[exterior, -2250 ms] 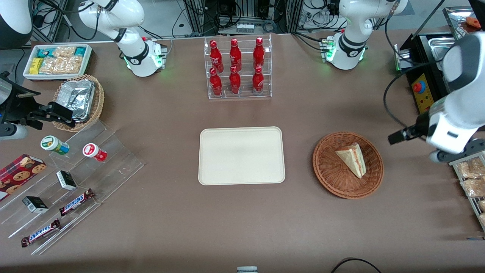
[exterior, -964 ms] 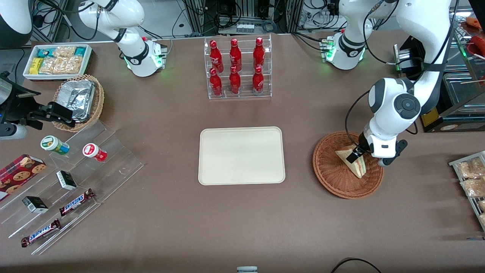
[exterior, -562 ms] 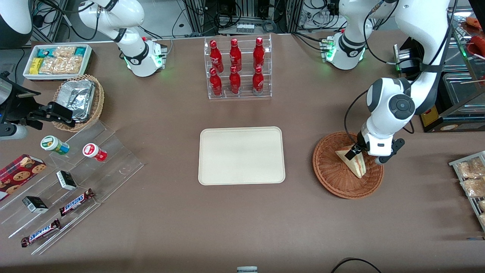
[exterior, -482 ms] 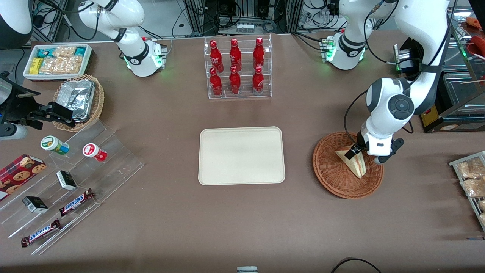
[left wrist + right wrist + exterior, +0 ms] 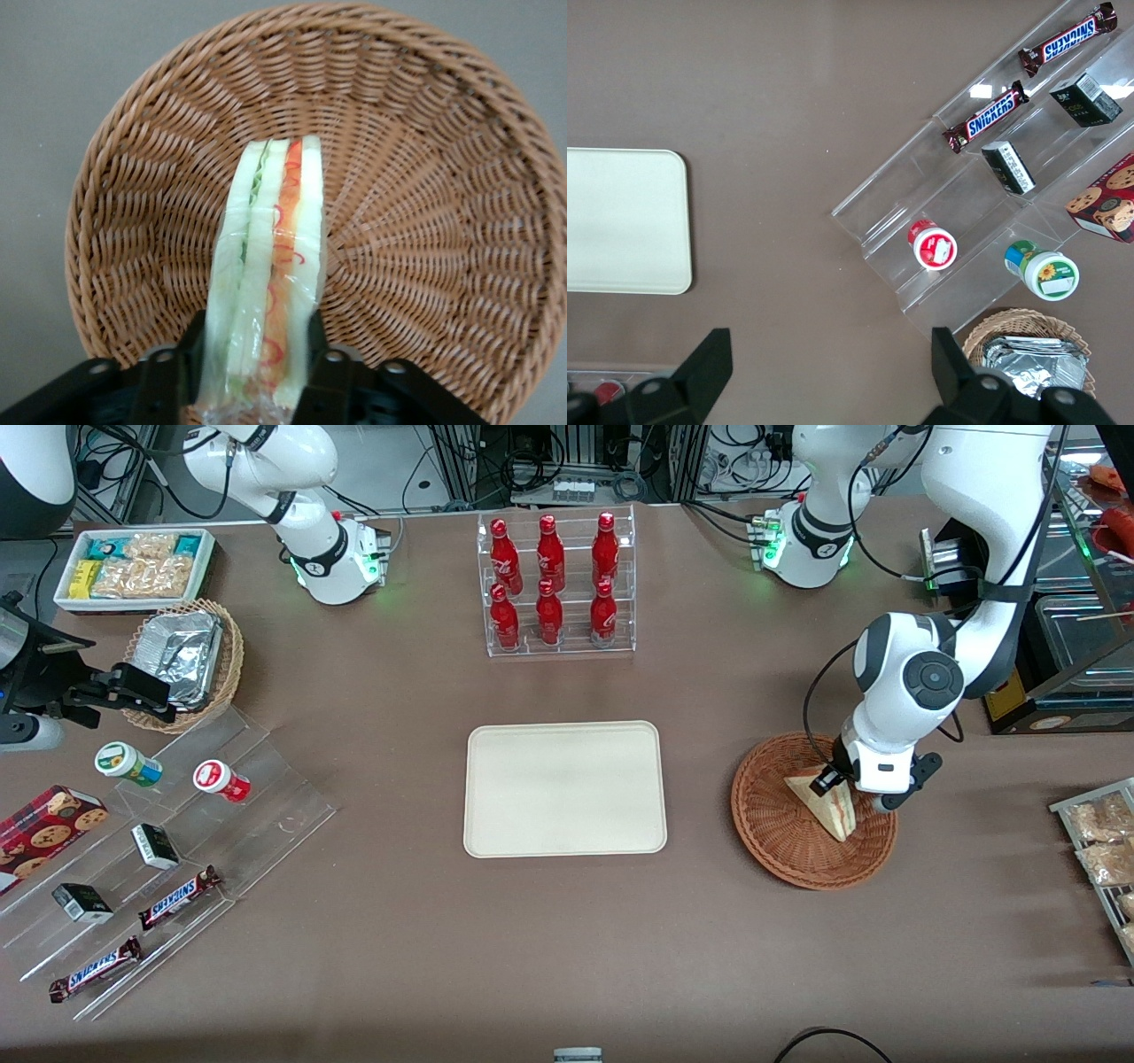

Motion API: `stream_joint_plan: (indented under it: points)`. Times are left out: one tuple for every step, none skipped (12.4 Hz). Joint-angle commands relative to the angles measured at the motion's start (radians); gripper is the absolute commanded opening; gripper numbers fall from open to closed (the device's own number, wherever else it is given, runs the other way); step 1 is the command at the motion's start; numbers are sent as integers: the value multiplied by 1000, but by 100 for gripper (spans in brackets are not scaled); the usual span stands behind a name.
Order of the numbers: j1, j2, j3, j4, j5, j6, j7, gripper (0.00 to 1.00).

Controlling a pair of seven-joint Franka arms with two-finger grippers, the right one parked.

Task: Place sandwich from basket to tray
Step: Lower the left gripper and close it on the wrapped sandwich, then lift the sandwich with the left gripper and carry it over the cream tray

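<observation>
The sandwich is a pale wrapped wedge lying in the reddish-brown wicker basket toward the working arm's end of the table. My left gripper reaches down into the basket and is shut on the sandwich's wide end. In the left wrist view the sandwich stands on edge with its red and green filling showing. There the two black fingers of the gripper press against both of its bread faces, over the basket's weave. The cream tray lies bare at the table's middle, beside the basket.
A clear rack of red bottles stands farther from the front camera than the tray. Toward the parked arm's end are a stepped acrylic shelf with snacks, a tan basket of foil packets and a white bin. A rack of snack packets sits at the working arm's edge.
The left arm swung in from the table's edge and came down over the basket, and its fingers now hold the sandwich. In the last second it shifted only slightly; the sandwich stays in the basket.
</observation>
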Motion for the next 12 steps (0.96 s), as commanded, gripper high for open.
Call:
stream_joint_plan:
  points:
    - [-9,20,3,95,21,-77,-10,0]
    - [-9,20,3,138,33,-142,-10,0]
    - [-10,17,0,187,50,-228,-4,0]
    - [-10,10,-18,239,56,-319,19,0]
    - [-9,6,-39,288,56,-392,38,0]
    - [-10,1,-53,340,56,-469,42,0]
    - [-9,1,-88,399,56,-540,42,0]
    - [-9,6,-117,457,53,-598,41,0]
    - [-10,16,-150,526,49,-637,29,0]
    - [-9,20,-183,572,43,-660,27,0]
    - [-9,21,-211,598,41,-669,25,0]
    - [-9,30,-243,609,41,-666,21,0]
